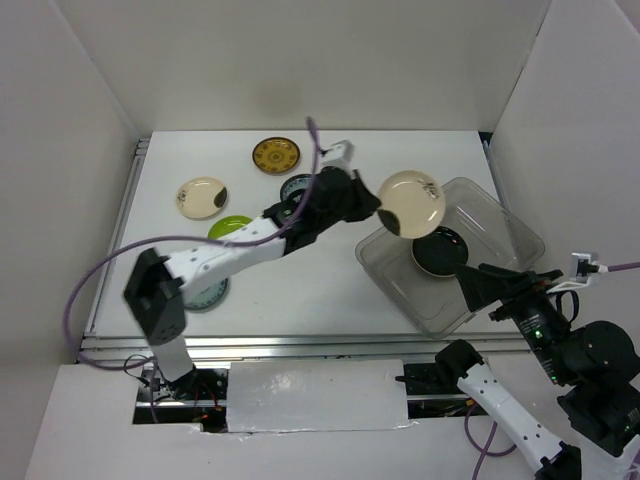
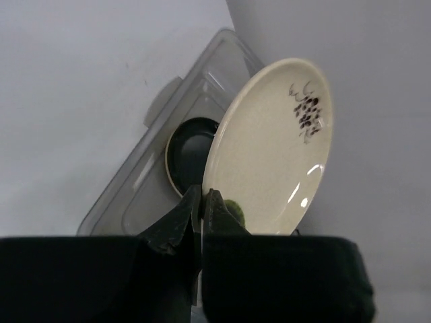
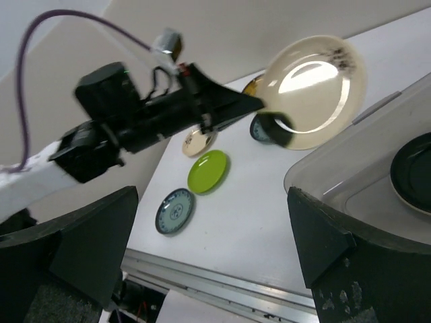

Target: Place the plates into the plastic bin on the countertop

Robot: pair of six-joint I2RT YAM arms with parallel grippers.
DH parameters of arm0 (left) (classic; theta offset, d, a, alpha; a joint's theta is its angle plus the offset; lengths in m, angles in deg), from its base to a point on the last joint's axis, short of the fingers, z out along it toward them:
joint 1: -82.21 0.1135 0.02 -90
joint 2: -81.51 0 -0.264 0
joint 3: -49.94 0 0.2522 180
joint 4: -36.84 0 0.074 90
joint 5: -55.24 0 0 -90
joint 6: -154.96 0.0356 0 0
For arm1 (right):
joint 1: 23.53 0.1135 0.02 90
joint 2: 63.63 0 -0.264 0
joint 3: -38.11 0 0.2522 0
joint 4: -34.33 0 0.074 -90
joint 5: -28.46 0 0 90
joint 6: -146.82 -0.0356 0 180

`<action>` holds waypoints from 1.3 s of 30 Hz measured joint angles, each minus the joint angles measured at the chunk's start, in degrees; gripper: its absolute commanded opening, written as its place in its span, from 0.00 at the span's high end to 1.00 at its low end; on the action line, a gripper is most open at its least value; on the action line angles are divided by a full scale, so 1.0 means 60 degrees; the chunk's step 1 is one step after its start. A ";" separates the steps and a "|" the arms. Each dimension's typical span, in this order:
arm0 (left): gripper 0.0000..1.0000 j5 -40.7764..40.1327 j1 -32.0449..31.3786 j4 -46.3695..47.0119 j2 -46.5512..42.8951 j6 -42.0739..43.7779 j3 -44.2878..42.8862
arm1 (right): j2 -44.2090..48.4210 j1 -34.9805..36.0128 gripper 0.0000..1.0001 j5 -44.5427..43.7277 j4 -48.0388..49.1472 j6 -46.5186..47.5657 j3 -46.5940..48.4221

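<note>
Over the left rim of the clear, shallow square plastic bin (image 1: 520, 235), which sits by the right edge of the white tabletop (image 1: 330, 290) toward its near right corner, the left pincer (image 2: 204, 198) is clamped on the edge of a cream round saucer (image 1: 412, 198) with a small dark painted sprig, holding it tilted in the air. A glossy black round saucer (image 1: 440, 255) lies flat inside the bin. The right pincer (image 3: 213, 194) hovers at the bin's near side, fingers spread wide. On the tabletop's left half lie a mustard-yellow patterned saucer (image 1: 276, 154) near the far edge, a second cream saucer (image 1: 201, 197), a lime green saucer (image 1: 230, 227), one blue-grey patterned saucer (image 1: 296, 187) partly hidden by the left arm (image 1: 230, 258), and another blue-grey patterned saucer (image 3: 175, 210) toward the near edge.
</note>
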 measured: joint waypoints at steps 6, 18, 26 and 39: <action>1.00 0.1158 -0.0280 -0.1716 0.5071 0.0539 -0.6007 | 0.0000 0.0044 0.00 -0.0787 -0.0528 -0.0069 0.0889; 0.92 0.2918 -0.0091 -0.2528 0.7836 0.0696 -0.7471 | 0.0015 0.0448 0.00 -0.1413 -0.1242 -0.0062 0.1319; 0.01 0.3636 -0.0076 -0.1865 0.7967 0.0743 -0.7774 | 0.0080 0.0550 0.00 -0.1453 -0.1293 -0.0066 0.1297; 0.01 -0.1104 0.1129 -0.2091 -0.3920 0.0076 0.2288 | 0.0306 0.0670 0.00 -0.0474 -0.0619 0.0204 -0.0240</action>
